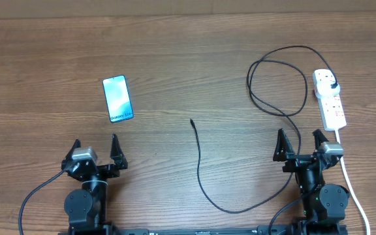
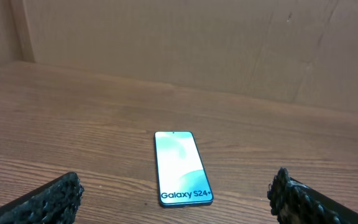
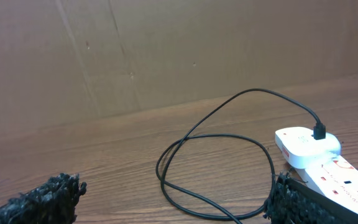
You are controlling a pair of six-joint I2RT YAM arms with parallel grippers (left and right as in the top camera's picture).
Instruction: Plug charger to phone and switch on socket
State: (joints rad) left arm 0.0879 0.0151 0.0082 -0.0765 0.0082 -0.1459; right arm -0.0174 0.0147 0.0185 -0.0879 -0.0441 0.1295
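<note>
The phone (image 1: 117, 98) lies flat on the wooden table at the left, its light blue screen up and dark text at its near end; it also shows in the left wrist view (image 2: 180, 167). The black charger cable (image 1: 199, 171) runs from a small connector tip (image 1: 192, 121) at mid-table, curves down and right, then loops (image 3: 213, 168) up to its plug (image 1: 332, 85) in the white power strip (image 1: 331, 104). My left gripper (image 1: 96, 151) is open and empty, near the phone's near end. My right gripper (image 1: 300, 144) is open and empty, just in front of the cable loop.
The power strip's thick white cord (image 1: 354, 189) runs down the right side past my right arm. A brown cardboard wall (image 2: 185, 43) stands along the table's far edge.
</note>
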